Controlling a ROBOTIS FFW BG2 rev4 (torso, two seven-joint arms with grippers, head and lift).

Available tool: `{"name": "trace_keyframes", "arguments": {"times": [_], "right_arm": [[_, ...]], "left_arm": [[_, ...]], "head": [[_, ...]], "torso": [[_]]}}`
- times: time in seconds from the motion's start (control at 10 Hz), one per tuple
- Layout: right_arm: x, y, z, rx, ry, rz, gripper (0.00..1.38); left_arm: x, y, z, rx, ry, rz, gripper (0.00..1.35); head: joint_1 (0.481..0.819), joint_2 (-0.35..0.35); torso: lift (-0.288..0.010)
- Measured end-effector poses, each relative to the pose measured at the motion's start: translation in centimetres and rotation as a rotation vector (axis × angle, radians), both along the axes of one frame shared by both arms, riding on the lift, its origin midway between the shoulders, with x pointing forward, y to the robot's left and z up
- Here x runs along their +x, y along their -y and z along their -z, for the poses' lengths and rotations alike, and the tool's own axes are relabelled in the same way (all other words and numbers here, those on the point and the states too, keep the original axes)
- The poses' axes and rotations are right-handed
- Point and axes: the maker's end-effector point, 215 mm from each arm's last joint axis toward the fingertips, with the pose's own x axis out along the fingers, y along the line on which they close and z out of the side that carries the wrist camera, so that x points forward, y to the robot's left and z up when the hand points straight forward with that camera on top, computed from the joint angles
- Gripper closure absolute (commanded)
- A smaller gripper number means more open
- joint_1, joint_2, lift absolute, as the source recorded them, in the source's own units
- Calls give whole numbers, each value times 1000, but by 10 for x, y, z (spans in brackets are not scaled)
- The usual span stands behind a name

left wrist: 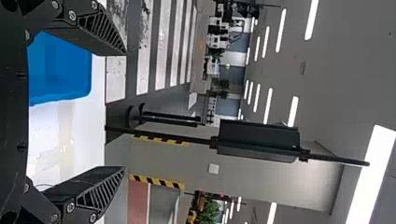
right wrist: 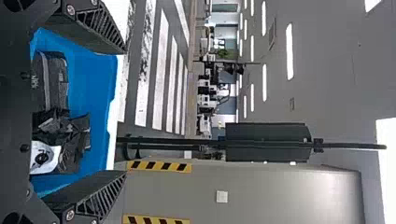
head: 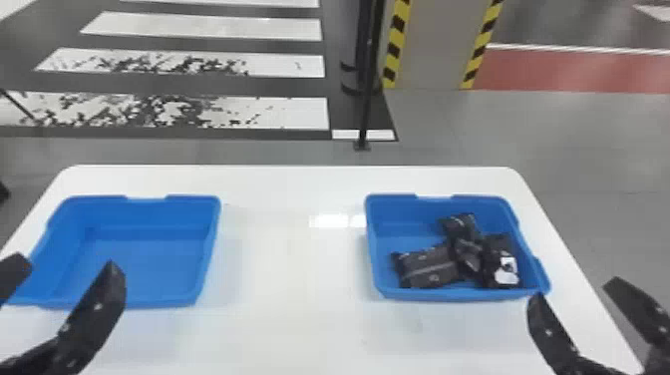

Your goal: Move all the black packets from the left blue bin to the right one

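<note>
Nearest, at the bottom left, the robot's left hand (head: 67, 264) reaches over the near side of the left blue bin (head: 144, 259), its two flat black fingers spread with nothing between them. At the bottom right, the right hand (head: 577, 290) is also spread and holds nothing, by the near right corner of the right blue bin (head: 399, 239). Both bins sit on a white tabletop (head: 294, 309), well apart. Inside the right bin, the broad packet (head: 429, 269) lies flat near the front, its long axis running mostly left to right, the right end angled slightly away. To its right, the white-marked packet (head: 493, 249) lies with its long axis running roughly from near to far. Between them is the crumpled packet (head: 467, 253), its direction hard to tell, touching its neighbours. Farthest back, the small packet (head: 459, 227) slants, and its long axis is unclear. All look light, soft and pliable, with a sheen that suggests slippery film, and are probably not fragile. If one needed resetting, the best hold would likely be across its waist, one finger along each long side; a loose end could fold or slide out. The transfer appears complete.
</note>
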Motion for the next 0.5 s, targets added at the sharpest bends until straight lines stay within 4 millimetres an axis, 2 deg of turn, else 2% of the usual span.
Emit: {"name": "trace_keyframes", "arguments": {"times": [0.5], "right_arm": [[-5,-2,-3,-14,1,-3,114]], "left_arm": [[-2,5,19,-2,-61,8,185]], "head": [[695,-66]], "torso": [[-121]]}}
